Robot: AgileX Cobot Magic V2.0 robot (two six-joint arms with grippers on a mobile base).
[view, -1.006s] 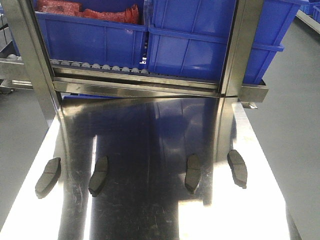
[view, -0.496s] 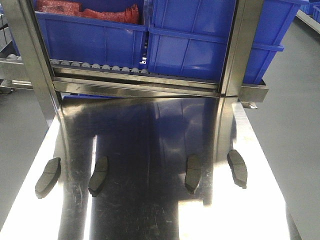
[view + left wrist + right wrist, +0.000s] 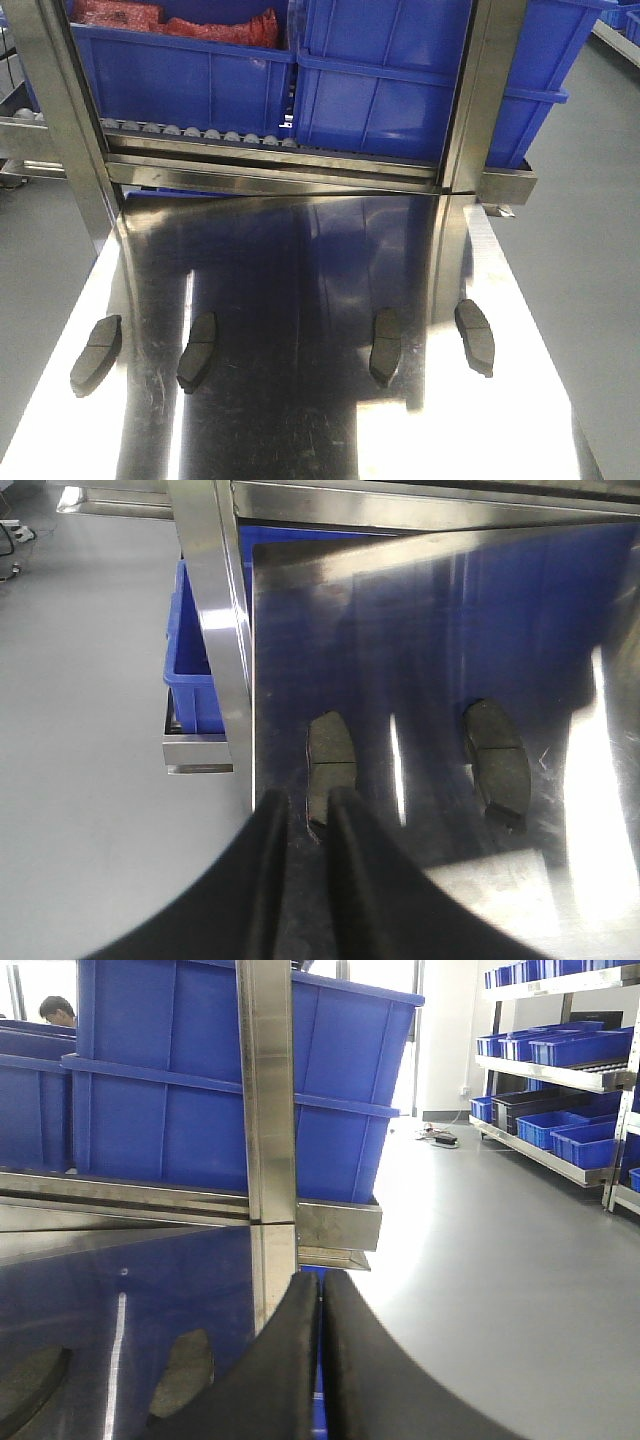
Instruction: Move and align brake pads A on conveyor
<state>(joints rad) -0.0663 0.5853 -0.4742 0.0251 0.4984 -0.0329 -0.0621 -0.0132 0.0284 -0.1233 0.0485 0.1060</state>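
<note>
Caught, by every sign, at the very start of the job, with nothing yet shifted. Nearest the lens, found the left gripper (image 3: 304,808) held well up and pointed toward the left-most pad (image 3: 330,765), with two black fingers parted by a narrow gap and nothing held; judged it well clear of that pad. Found the right gripper (image 3: 320,1286) by the table's right side, pointed toward the right rack post (image 3: 268,1090), with fingers pressed together to a hairline and nothing between them. Just beyond, counted four brake pads (image 3: 96,355) lying flat in a loose row across the near half of the steel table (image 3: 300,260): the left-most at the left edge, the second pad (image 3: 197,350) near it, then, past a wider stretch of bare steel, the third pad (image 3: 385,346) and the right-most pad (image 3: 474,337) by the right edge. Noted none touching another, and the outer ones angled inward rather than squared up. Saw no pad on the roller conveyor in any view; judged all four moves and the lining-up as work left to do, with the left-most pad the likely first pick. Farther back, made out a roller track (image 3: 200,135) between the posts and, behind it, blue bins (image 3: 200,85), one with red parts (image 3: 180,22) inside.
</note>
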